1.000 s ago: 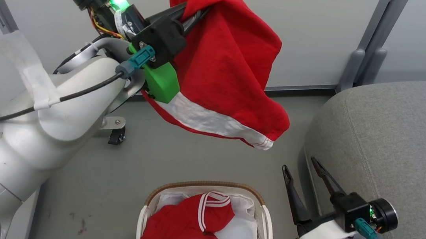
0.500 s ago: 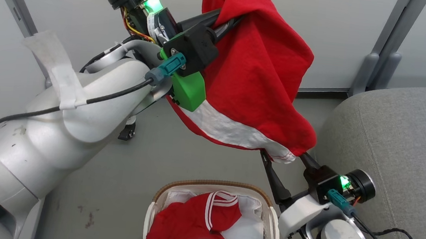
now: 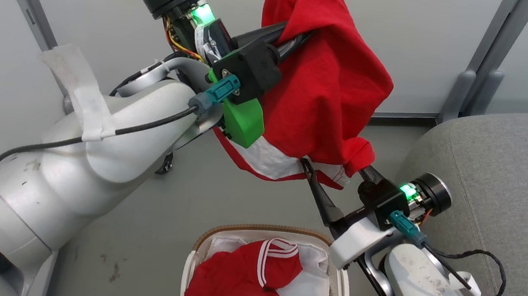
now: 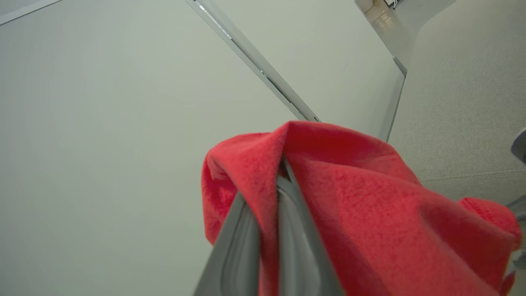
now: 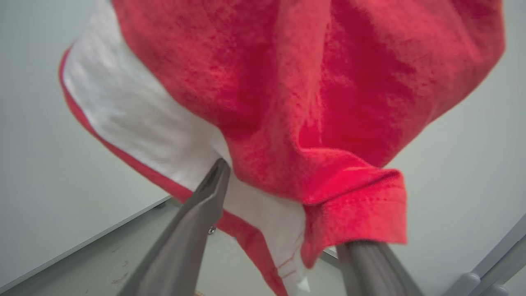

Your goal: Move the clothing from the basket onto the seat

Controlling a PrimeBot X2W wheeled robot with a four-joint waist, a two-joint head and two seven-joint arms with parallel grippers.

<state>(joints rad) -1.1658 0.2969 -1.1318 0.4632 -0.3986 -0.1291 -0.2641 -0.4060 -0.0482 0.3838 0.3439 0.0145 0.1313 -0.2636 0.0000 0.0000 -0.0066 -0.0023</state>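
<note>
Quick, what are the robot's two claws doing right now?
Left gripper: shut on the raised red garment.
Right gripper: open, fingers either side of that garment's lower hem.

The grey floor [image 3: 219,197], marked with a few dark stains [image 3: 111,269] toward the left, carries the white basket [image 3: 255,228] with its brown woven rim at the lower middle and the big grey sofa [image 3: 500,182] near it on the right.
</note>
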